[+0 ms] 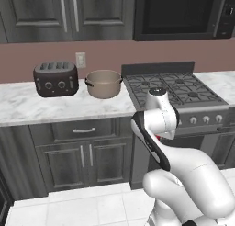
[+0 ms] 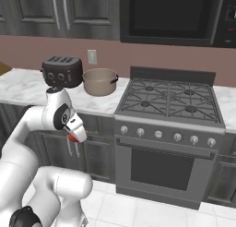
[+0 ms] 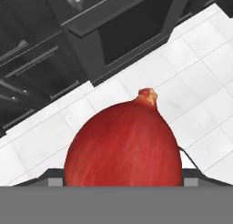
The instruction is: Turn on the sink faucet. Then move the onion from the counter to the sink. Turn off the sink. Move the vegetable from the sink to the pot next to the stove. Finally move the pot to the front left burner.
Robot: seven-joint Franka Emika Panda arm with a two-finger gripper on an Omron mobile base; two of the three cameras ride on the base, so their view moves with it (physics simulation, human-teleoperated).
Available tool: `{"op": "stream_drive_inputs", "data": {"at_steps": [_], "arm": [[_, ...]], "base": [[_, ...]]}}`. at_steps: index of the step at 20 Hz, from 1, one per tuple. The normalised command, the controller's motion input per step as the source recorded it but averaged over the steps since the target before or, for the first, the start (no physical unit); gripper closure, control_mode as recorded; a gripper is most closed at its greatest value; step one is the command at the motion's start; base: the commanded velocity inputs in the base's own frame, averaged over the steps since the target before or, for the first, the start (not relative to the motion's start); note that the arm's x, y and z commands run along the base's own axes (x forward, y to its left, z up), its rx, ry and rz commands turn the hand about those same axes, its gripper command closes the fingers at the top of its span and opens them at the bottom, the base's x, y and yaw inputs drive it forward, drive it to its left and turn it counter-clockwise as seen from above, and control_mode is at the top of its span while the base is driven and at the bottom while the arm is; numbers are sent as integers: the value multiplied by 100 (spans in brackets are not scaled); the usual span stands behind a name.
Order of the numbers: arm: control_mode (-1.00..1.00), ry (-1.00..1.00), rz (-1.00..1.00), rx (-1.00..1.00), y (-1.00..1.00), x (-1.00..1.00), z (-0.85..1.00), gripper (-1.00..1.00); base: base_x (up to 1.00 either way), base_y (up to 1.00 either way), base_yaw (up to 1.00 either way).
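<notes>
White floor tiles (image 3: 191, 59) below, hand (image 3: 123, 184) clasping red onion (image 3: 123, 145), oven (image 3: 132, 27) beyond

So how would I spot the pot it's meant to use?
Find the grey stove. On the marble counter just left of it stands a round tan pot, open-topped with two small dark handles; the toaster beside it is dark and boxy.

- We're looking at a glossy white arm (image 1: 183, 183), all fat rounded segments.
- The joints between its links are white, with a black band running along one link.
- We can spot a small red patch under the wrist link.
- One link ends in a flat round grey cap.
</notes>
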Motion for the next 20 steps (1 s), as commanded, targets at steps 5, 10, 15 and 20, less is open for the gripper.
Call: {"op": "stream_drive_inputs", "data": {"at_steps": [5,10,15,20], "arm": [[100,0,0,0,0,0,0,100],[100,0,0,0,0,0,0,100],[100,0,0,0,0,0,0,100],[100,0,0,0,0,0,0,100]], "base": [[37,-18,0],[53,-20,0],[37,-17,0],[18,-20,0]]}}
